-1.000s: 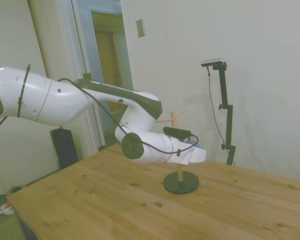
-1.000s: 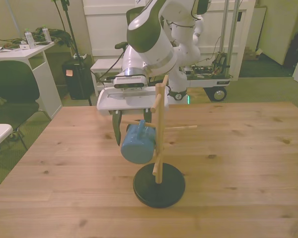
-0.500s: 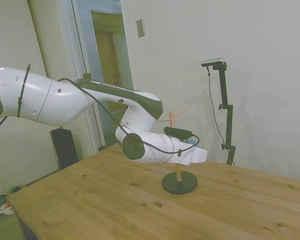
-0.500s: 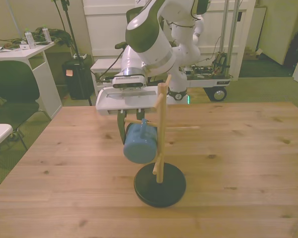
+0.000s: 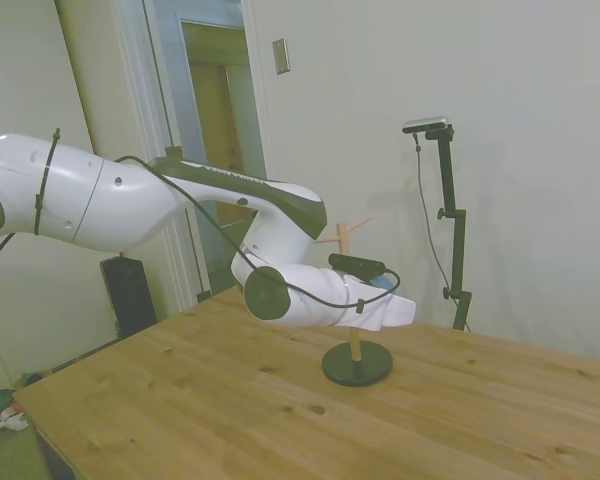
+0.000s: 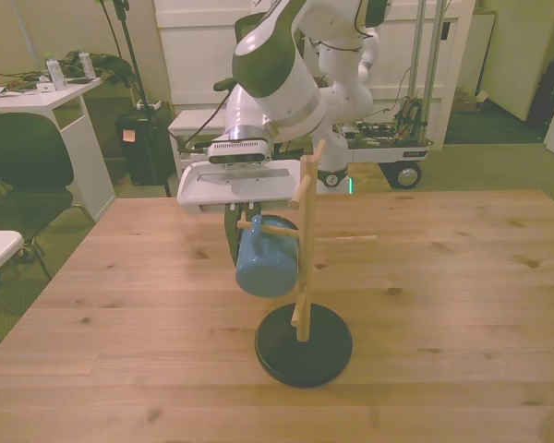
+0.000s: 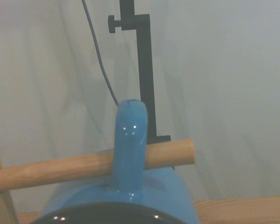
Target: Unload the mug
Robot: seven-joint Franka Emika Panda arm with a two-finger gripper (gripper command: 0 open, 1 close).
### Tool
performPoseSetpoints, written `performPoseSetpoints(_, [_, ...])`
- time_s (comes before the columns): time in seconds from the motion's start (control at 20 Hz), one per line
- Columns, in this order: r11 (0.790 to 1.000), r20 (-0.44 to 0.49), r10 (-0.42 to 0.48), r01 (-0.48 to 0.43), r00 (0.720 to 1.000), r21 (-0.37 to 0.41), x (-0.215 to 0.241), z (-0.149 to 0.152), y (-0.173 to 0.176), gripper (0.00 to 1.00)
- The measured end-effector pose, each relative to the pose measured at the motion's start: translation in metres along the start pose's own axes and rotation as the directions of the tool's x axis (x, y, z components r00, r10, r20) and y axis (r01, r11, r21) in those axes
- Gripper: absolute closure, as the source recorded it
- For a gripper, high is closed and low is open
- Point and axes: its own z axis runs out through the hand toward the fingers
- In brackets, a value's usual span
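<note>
Mug (image 6: 267, 268) hangs by its handle (image 7: 129, 140) on a peg (image 7: 91, 164) of the wooden stand (image 6: 303, 268) — gripper (image 6: 258, 242) clamped on mug body, positioned to slide it off.

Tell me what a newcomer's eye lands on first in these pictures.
First, the light-blue mug hanging by its handle on a peg of the wooden peg stand, which stands on a dark round base mid-table. Next, the white arm's end effector closed around the mug from behind, toward the front view's left of the post. In the wrist view the handle loops over the peg.
</note>
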Motion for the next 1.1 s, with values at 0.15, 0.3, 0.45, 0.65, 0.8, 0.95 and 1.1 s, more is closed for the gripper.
performPoseSetpoints(0.15, [1.0,-0.004,0.003,-0.003,1.0,-0.003,0.004,-0.003,0.003,1.0])
performPoseSetpoints(0.3, [1.0,-0.006,0.008,-0.008,1.0,-0.006,0.009,-0.01,0.007,1.0])
performPoseSetpoints(0.45, [1.0,-0.011,0.012,-0.012,1.0,-0.002,0.017,-0.02,0.01,1.0])
performPoseSetpoints(0.65, [1.0,-0.012,0.022,-0.022,1.0,0.004,0.021,-0.031,0.015,1.0])
performPoseSetpoints(0.8, [0.999,-0.002,0.034,-0.034,0.999,-0.002,0.024,-0.038,0.02,1.0])
performPoseSetpoints(0.95, [0.999,0.025,0.045,-0.045,0.999,-0.023,0.022,-0.045,0.029,1.0])
performPoseSetpoints(1.1, [0.998,0.045,0.05,-0.049,0.998,-0.026,0.018,-0.058,0.035,1.0])
